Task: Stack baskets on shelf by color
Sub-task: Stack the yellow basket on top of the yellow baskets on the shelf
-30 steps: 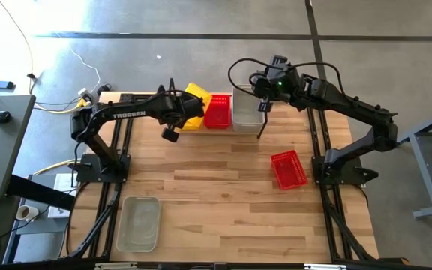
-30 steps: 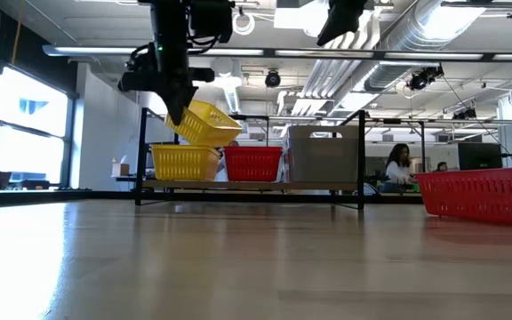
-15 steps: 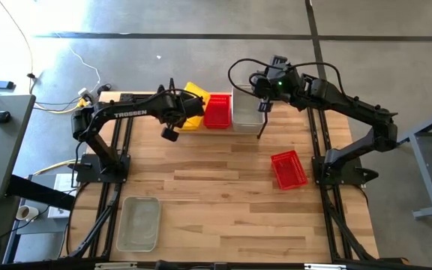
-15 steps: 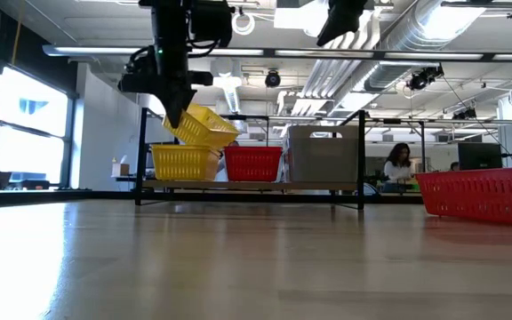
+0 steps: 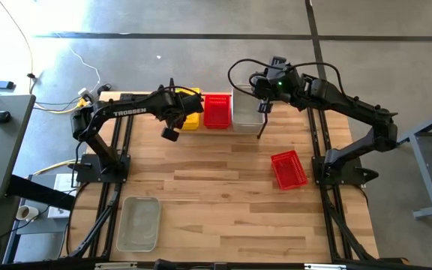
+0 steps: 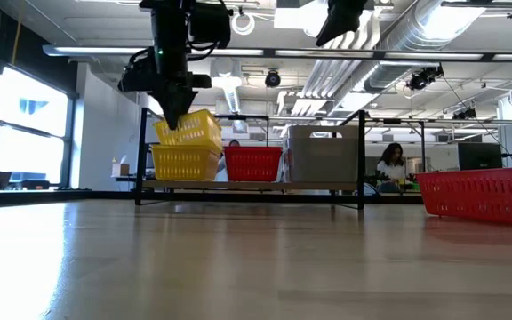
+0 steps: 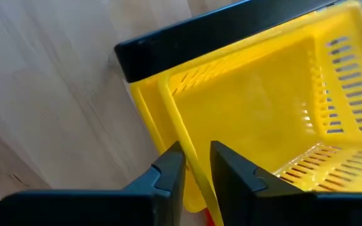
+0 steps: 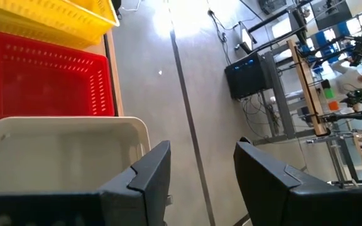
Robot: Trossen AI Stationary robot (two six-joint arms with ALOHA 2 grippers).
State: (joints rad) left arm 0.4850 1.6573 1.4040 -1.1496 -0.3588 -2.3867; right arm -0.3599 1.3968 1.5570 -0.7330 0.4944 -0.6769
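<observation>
Low view has the carried yellow basket (image 6: pixel 188 131) sitting slightly tilted right on top of the lower yellow basket (image 6: pixel 185 162), which rests at the left end of the shelf (image 6: pixel 247 185), and the left gripper (image 6: pixel 174 114) is at its near rim, fingers starting to open around the plastic wall as the left wrist view confirms. Next along the rack come a red basket (image 5: pixel 217 110) and a grey basket (image 5: pixel 247 109), with the right gripper (image 5: pixel 265 105) hovering above that grey one, fingers spread and holding nothing. Out on the table (image 5: pixel 216 195) wait a loose red basket (image 5: pixel 289 169) and a loose grey basket (image 5: pixel 139 223). To finish this placement cleanly, I'd say level the basket so its base drops squarely inside the one below, press lightly, and only then let go fully, or it may perch crooked on the rim.
</observation>
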